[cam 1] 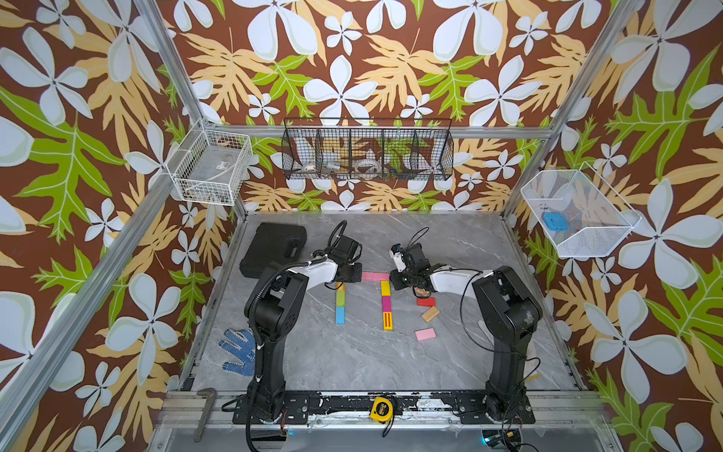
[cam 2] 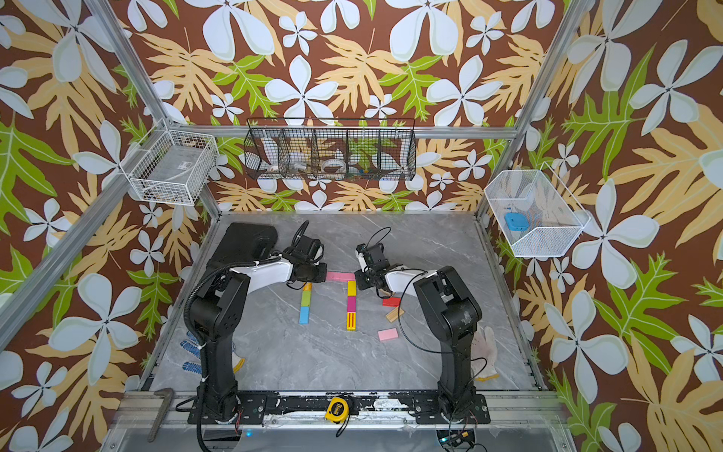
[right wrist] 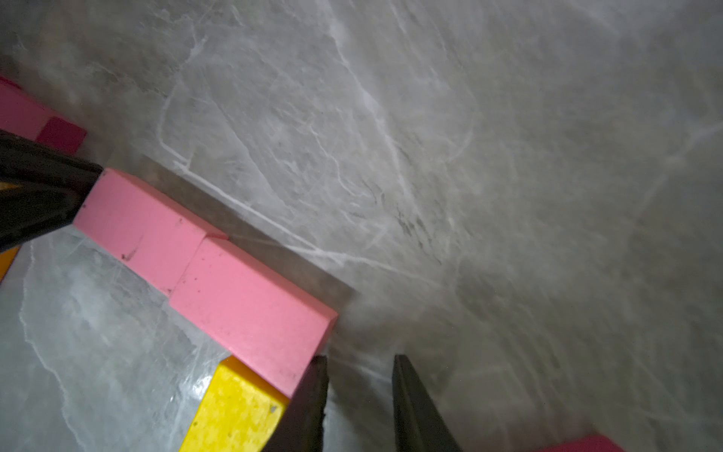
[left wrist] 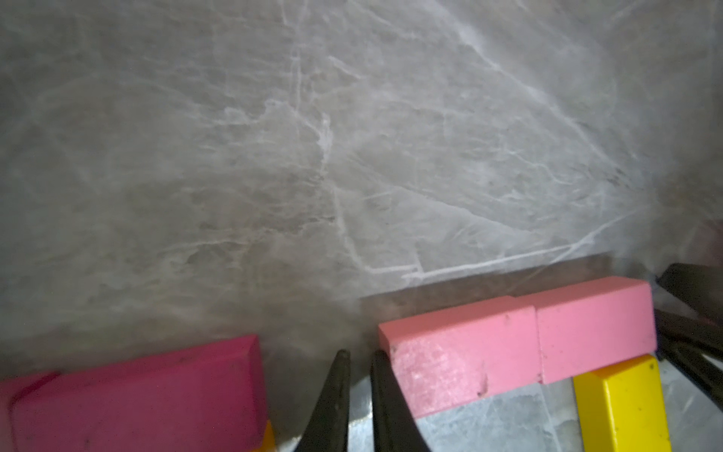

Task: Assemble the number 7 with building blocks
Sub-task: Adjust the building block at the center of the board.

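Marble table (cam 1: 352,352) — left pincer (left wrist: 360,354), right pincer (right wrist: 360,358) parted, empty, beside pink blocks (left wrist: 469,352) — gaps: wrist views only.

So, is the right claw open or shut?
Open a little: the right claw shows an empty gap, right beside a pink block.

Black case (cam 1: 274,248) sits at the bench's (cam 1: 352,360) far left, blue-dotted glove (cam 1: 236,352) near its front left. Yellow tape measure (cam 1: 382,409) and wrench (cam 1: 201,415) lie on the front rail (cam 1: 567,407).

Front tabletop (cam 1: 352,360) open; blocks (cam 1: 386,303), case (cam 1: 270,246) seemingly obstruct beyond.
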Robot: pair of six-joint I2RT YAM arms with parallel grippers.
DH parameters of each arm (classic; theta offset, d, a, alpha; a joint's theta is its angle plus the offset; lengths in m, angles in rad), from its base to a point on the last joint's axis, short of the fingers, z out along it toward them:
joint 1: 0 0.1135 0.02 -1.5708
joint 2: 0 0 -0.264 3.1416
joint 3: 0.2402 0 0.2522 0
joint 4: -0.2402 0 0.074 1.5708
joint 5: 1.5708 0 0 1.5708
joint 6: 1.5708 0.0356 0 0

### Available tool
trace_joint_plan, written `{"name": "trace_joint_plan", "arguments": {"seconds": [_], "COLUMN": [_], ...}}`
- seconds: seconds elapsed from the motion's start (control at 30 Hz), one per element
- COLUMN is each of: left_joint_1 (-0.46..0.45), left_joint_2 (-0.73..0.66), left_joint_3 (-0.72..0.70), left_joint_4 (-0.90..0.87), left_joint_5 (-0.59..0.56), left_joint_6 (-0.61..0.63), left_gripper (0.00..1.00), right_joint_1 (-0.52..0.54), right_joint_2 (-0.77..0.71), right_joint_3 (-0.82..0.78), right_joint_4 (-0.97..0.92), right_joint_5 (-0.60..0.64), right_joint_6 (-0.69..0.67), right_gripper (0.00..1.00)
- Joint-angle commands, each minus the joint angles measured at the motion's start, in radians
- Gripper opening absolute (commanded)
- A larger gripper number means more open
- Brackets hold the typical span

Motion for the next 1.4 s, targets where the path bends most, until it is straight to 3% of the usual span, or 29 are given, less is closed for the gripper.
{"name": "trace_joint_plan", "arguments": {"seconds": [0.0, 1.37], "left_joint_1": [0.0, 0.011], "left_joint_2": [-0.006, -0.023], "left_joint_3": [-0.012, -0.034], "left_joint_4": [-0.032, -0.035], "left_joint_5": [0.013, -0.019], "left_joint_6": [0.006, -0.003], "left_gripper": [0.15, 0.15], "right_joint_1": [0.001, 0.0], "right_joint_2": [-0.002, -0.005], "right_joint_3": [-0.009, -0.023], "right_joint_4": [-0.045, -0.066], "right_joint_5": [-0.024, 0.018], "right_joint_6": [-0.001, -0.005], "right_gripper": [0.3, 0.3]}}
